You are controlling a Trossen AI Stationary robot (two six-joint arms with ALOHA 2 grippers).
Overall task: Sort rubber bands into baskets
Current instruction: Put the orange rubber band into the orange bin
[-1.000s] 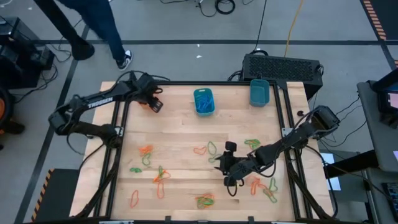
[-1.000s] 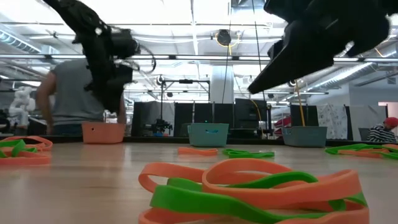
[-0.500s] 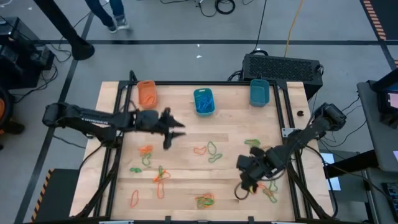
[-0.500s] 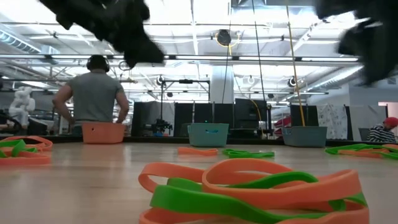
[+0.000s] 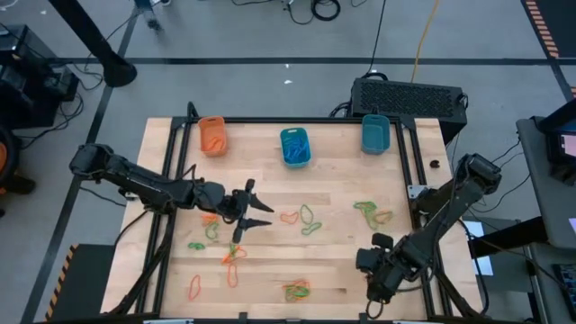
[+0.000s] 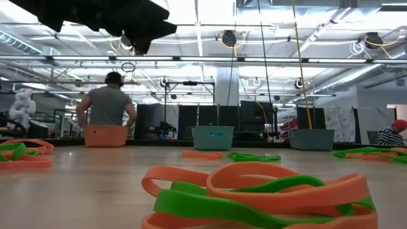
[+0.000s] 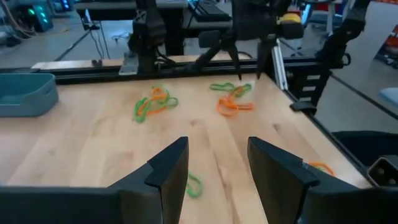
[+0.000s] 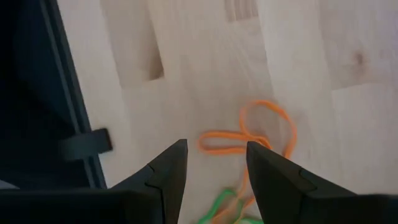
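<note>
Left end effector [image 5: 255,209]: fingers spread wide, empty; over the bench [image 5: 342,180] middle-left, near an orange and green tangle
Right end effector [image 5: 371,288]: fingers apart, empty; at the bench's near right edge
Rubber bands [image 5: 304,217]: scattered over the bench's near half; blue ones in the middle basket
Baskets [image 5: 294,147]: orange, teal, teal along the far edge

Overhead view of the wooden table [image 5: 333,184]. Along the far edge stand an orange basket [image 5: 212,135] at left and two teal baskets [image 5: 294,147] [image 5: 375,133] at centre and right. Rubber bands [image 5: 295,290] lie scattered over the near half. Left gripper [image 5: 254,212], fingers spread, left of centre; right gripper [image 5: 373,290] at near right.
</note>
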